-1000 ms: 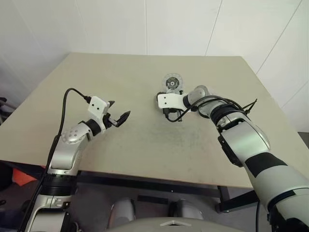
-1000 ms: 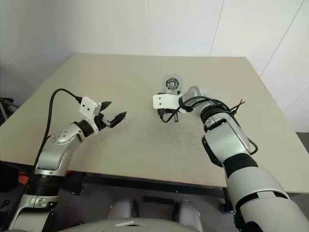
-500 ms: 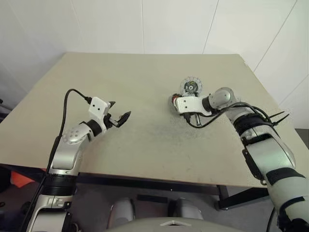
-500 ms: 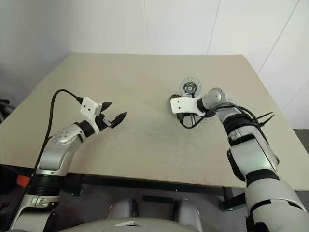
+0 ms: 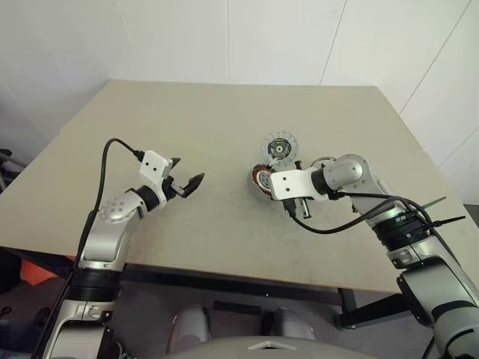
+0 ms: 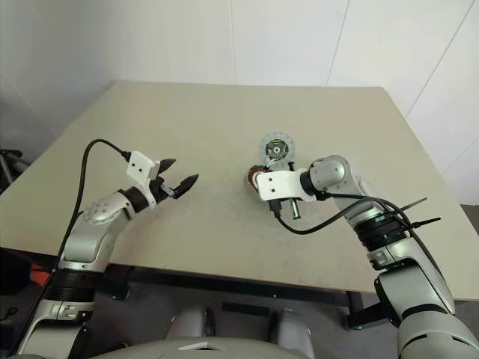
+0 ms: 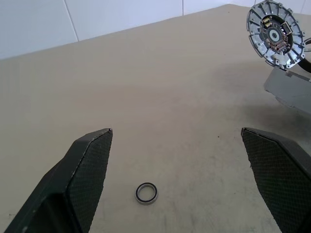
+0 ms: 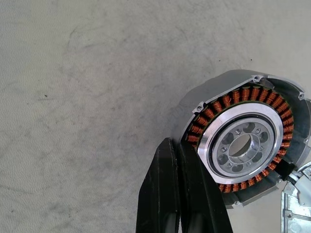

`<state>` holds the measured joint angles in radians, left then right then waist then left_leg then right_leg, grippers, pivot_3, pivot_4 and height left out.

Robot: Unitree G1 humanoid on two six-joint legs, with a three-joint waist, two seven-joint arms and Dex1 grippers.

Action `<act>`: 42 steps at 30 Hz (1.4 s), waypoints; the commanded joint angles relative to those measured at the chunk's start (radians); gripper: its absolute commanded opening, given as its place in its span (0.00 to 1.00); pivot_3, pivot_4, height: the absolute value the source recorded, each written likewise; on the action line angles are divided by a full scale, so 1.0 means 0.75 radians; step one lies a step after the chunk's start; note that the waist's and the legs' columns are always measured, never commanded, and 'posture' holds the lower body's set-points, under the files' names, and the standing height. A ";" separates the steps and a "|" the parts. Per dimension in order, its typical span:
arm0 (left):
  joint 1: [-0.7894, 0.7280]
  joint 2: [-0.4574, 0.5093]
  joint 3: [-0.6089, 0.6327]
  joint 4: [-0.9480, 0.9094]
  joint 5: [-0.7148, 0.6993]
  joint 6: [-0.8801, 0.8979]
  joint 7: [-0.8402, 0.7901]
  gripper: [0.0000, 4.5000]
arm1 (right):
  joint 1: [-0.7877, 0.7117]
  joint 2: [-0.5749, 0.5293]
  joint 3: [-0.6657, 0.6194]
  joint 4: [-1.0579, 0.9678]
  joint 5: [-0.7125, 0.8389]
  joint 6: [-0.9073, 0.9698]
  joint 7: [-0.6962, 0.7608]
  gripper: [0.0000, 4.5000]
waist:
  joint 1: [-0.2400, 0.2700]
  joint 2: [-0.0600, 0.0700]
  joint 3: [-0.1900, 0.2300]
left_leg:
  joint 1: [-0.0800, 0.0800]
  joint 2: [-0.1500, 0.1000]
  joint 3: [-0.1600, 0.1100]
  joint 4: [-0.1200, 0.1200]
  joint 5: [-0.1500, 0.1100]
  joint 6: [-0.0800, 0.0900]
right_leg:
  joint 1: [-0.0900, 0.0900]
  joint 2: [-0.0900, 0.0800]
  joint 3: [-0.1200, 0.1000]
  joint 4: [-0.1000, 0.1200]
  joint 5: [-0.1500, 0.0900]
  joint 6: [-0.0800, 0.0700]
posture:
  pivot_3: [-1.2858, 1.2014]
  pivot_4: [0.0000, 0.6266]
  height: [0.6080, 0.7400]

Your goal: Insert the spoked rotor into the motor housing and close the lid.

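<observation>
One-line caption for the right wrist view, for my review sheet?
Shut right end effector beside the motor housing, copper windings exposed, on the table.

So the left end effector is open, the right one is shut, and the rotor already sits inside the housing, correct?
Not quite. The left end effector is open and the right end effector is shut, but the rotor lies on the table beside the housing, not inside; the left eye view shows this.
</observation>
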<state>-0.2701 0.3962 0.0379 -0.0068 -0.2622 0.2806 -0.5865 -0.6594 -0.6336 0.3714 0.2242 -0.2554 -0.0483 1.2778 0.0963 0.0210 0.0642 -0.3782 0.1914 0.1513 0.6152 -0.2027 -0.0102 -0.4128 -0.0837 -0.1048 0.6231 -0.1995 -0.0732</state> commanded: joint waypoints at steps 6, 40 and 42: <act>-0.021 0.011 0.018 -0.022 0.000 -0.024 -0.002 1.00 | -0.008 -0.019 0.014 -0.038 0.001 0.020 -0.017 0.05 | 0.000 0.000 0.000 | 0.001 0.000 0.000 0.000 0.000 0.000 | 0.001 0.000 0.000 -0.001 0.000 0.000 | 0.52 0.00 1.00; -0.153 -0.103 -0.006 0.443 0.112 -0.176 0.097 1.00 | -0.053 0.129 -0.226 -0.366 0.415 0.434 -0.291 0.51 | 0.002 -0.002 -0.001 | 0.013 -0.001 -0.001 -0.003 0.000 -0.001 | 0.015 0.000 0.000 -0.004 -0.006 0.010 | 0.52 0.00 1.00; -0.170 -0.098 -0.015 0.501 0.171 -0.218 0.145 1.00 | -0.053 0.125 -0.227 -0.365 0.418 0.436 -0.300 0.51 | 0.003 -0.002 -0.001 | 0.013 -0.001 -0.001 -0.003 0.000 -0.001 | 0.015 0.000 0.000 -0.004 -0.006 0.011 | 0.52 0.00 1.00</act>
<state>-0.3745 0.3115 0.0299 0.3567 -0.1653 0.1576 -0.5047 -0.6757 -0.5315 0.2346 -0.0161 0.0404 0.2781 1.0655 0.0982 0.0197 0.0634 -0.3681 0.1905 0.1505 0.6129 -0.2026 -0.0108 -0.4014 -0.0841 -0.1050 0.6197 -0.2036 -0.0650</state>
